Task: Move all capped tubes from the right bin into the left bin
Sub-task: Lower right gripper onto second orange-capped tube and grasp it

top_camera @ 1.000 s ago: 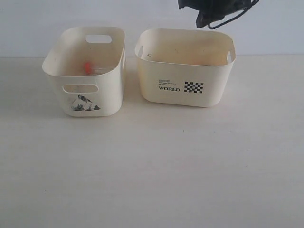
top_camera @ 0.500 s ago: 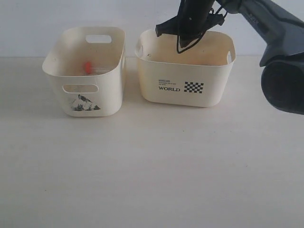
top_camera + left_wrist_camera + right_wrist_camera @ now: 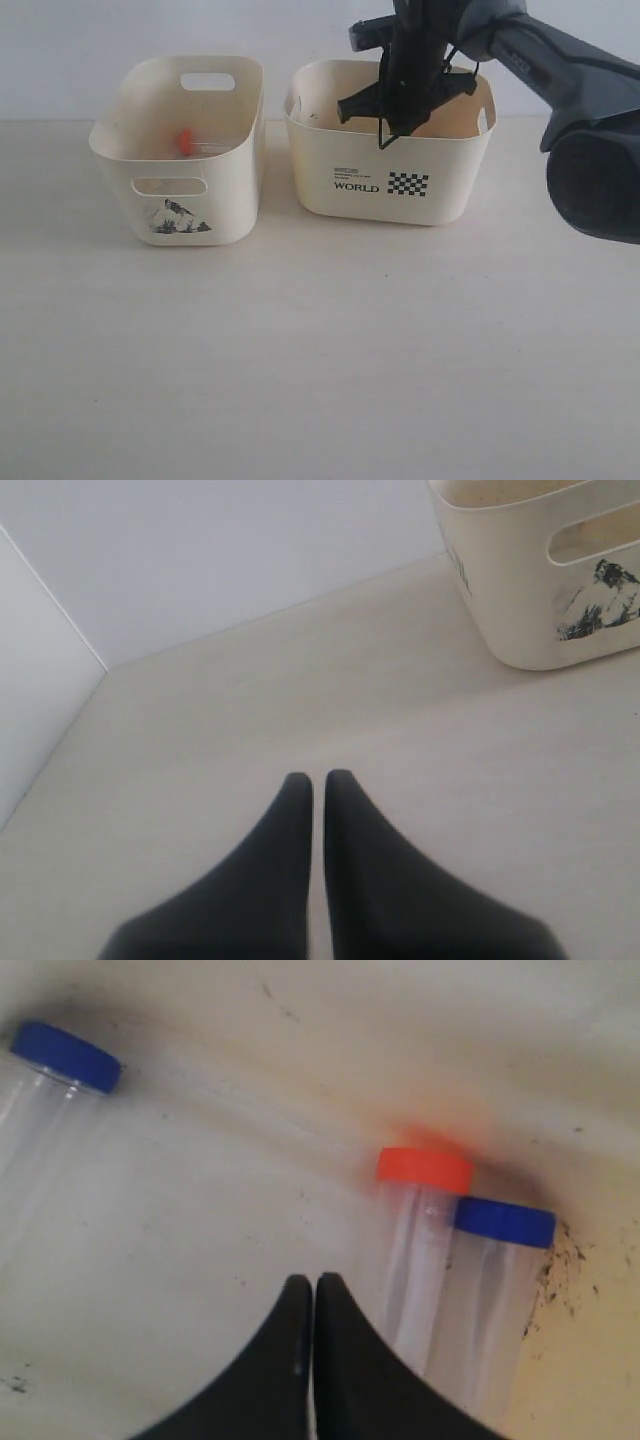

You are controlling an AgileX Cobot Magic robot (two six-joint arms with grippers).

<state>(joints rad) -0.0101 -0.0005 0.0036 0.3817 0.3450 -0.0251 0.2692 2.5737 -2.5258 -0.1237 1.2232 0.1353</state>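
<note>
The right bin [image 3: 452, 185], marked "WORLD", stands at the back right. My right gripper [image 3: 400, 120] reaches down into it from above. In the right wrist view that gripper [image 3: 314, 1280] is shut and empty, low over the bin's floor [image 3: 200, 1210]. Just beside its tips lie two capped tubes side by side against the wall, one with an orange-red cap [image 3: 424, 1168] and one with a blue cap [image 3: 504, 1222]. A third tube with a blue cap [image 3: 66, 1056] lies farther off. The left bin [image 3: 232, 205] holds an orange-capped tube [image 3: 185, 140]. My left gripper [image 3: 318, 777] is shut and empty over bare table, away from the left bin [image 3: 520, 630].
The two bins stand close together with a narrow gap between them, near the back wall. The right arm's dark forearm [image 3: 590, 130] crosses the upper right of the exterior view. Pale tabletop [image 3: 320, 350] spreads in front of the bins.
The right arm has come down from above the right bin, and its gripper is now inside it. The bins and the tube in the left bin have not moved.
</note>
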